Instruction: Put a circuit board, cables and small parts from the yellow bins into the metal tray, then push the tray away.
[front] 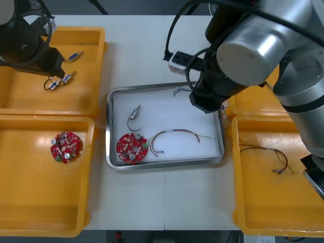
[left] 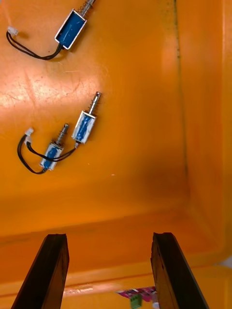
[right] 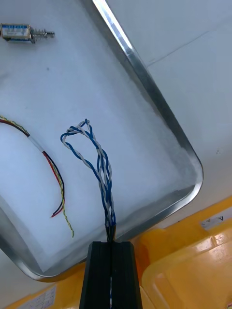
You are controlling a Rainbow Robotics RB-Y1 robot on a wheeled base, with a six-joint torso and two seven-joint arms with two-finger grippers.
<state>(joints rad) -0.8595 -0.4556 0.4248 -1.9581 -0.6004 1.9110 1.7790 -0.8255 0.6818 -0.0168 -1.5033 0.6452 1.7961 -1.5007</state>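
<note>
two arms are mine, and both are out over the table. my right arm (front: 253, 45) comes in from the right side and reaches over the far right corner of the metal tray (front: 164, 163). my right gripper (right: 111, 244) is pinched tight on one end of the twisted blue and white cable (right: 99, 164). the rest of that cable reaches out over the white inside of the tray, near the red and yellow cable (right: 53, 174). i cannot tell if its loop end touches the tray floor.

my left arm (front: 25, 40) is at the far left, over the far left yellow bin (front: 30, 86). my left gripper (left: 108, 236) hangs above the bin floor with its fingers (left: 53, 260) spread wide and nothing between them. three small metal parts (left: 84, 126) with black wires lie on the bin floor beyond the fingers, apart from them.

a round red circuit board (front: 132, 148) and one small metal part (front: 134, 113) lie in the tray too.

in the front view my thick right arm covers my right gripper, most of the blue and white cable and much of the far right bin (front: 248, 104). my left arm covers my left gripper there too. in the right wrist view the red and yellow cable runs off the edge.
</note>
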